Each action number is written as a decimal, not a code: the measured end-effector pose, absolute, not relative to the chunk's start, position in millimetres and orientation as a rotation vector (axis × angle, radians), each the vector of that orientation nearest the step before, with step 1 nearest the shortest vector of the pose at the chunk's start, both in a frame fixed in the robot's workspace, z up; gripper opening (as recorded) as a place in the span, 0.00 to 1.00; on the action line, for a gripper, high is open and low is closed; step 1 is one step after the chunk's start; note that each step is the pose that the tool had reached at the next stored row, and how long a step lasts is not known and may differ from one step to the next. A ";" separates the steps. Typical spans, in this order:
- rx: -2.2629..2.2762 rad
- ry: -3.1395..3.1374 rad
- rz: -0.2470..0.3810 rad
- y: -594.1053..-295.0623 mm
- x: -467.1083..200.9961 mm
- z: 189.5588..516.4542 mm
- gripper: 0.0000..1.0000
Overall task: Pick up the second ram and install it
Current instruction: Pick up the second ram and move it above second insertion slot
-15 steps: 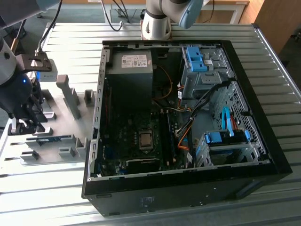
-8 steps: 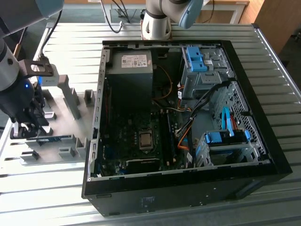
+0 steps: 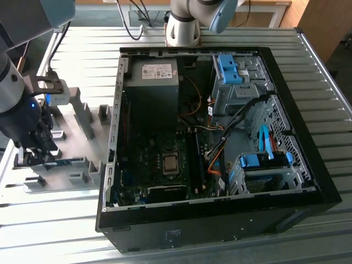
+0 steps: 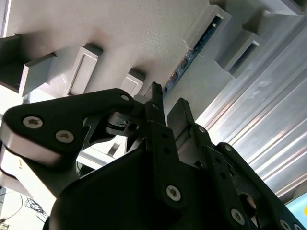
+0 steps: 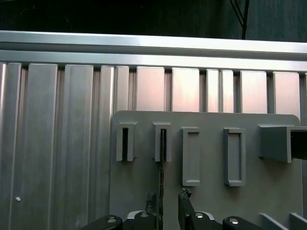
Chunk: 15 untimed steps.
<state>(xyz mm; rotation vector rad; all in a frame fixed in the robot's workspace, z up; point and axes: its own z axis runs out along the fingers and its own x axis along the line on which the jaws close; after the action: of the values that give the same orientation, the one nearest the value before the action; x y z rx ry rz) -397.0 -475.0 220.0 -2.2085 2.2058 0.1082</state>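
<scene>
What could go wrong from here is an off-centre close. In the first wrist view the second ram (image 5: 161, 163) stands on edge as a thin dark line in 1 slot of the grey holder plate (image 5: 139, 191). It runs down between the 2 fingers (image 5: 151, 203), much nearer 1 of them than the other. If the gripper (image 5: 168, 197) shuts like that, we judge the nearer pad would meet the board first and shove it sideways — tilting it in its slot, or jamming it against the holder block (image 5: 168, 143) on the way up. A shallow bite on the thin top edge could also let it slip.

The gripper is spread and pinches nothing; the stick's near end lies in the gap, as far as we can tell. In the exterior view the gripper (image 3: 36, 151) hangs low over the plate at the exterior view's left, the second ram (image 3: 65, 163) just beside it — both well apart from the open computer case (image 3: 192, 50).
</scene>
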 end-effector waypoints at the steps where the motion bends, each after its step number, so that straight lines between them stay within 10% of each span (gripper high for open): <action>1: -2.209 2.205 0.108 -475.0 -397.0 218.5 0.32; 15: -2.222 2.192 0.108 -476.0 -398.6 201.4 0.32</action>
<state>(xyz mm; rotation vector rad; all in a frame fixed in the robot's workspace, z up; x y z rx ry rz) -398.6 -476.0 201.4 -2.2224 2.1925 0.1080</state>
